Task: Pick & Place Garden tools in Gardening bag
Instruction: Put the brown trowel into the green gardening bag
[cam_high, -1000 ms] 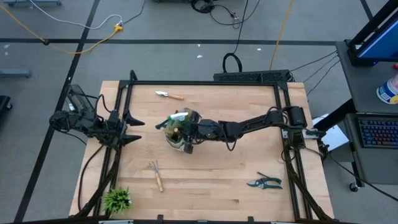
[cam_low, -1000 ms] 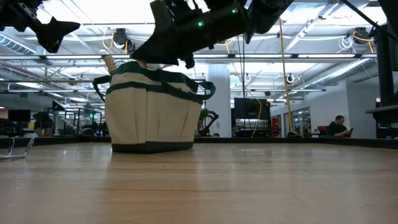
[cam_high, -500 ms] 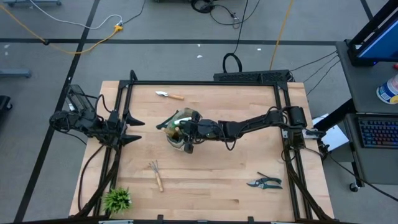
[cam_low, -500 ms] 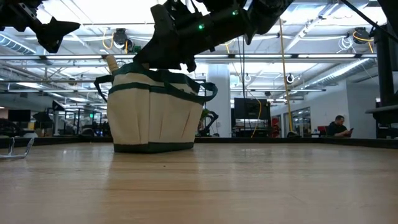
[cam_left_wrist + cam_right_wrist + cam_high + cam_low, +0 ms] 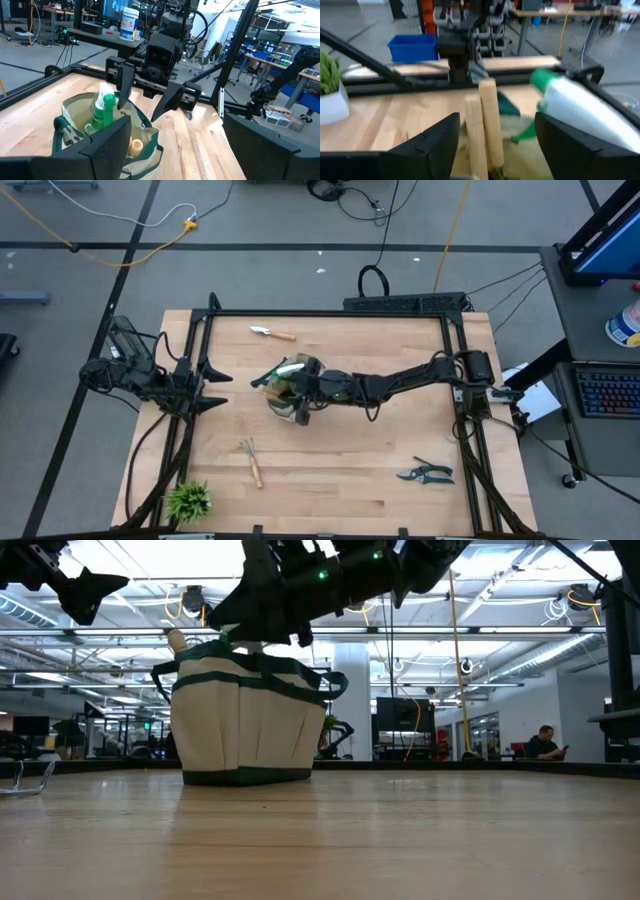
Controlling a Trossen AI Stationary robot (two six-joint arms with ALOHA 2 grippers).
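The beige gardening bag (image 5: 285, 390) with green trim stands on its base mid-table. A green spray bottle (image 5: 102, 112) and two wooden handles (image 5: 485, 130) stick up out of its mouth. My right gripper (image 5: 136, 111) hovers level over the mouth, open, a finger on either side of the handles and apart from them. My left gripper (image 5: 222, 390) waits open at the table's left edge. On the table lie a trowel (image 5: 272, 333) at the far side, a pronged rake (image 5: 251, 460) at the near left, and pruning shears (image 5: 425, 473) at the near right.
A small leafy plant in a white pot (image 5: 188, 500) stands at the near left corner. The black frame rails (image 5: 330, 313) run along the table's far and side edges. Bare wood (image 5: 350, 450) lies between the bag and the shears.
My right gripper has opened above the bag's mouth while staying in place. The bag and the tools standing in it have shifted slightly.
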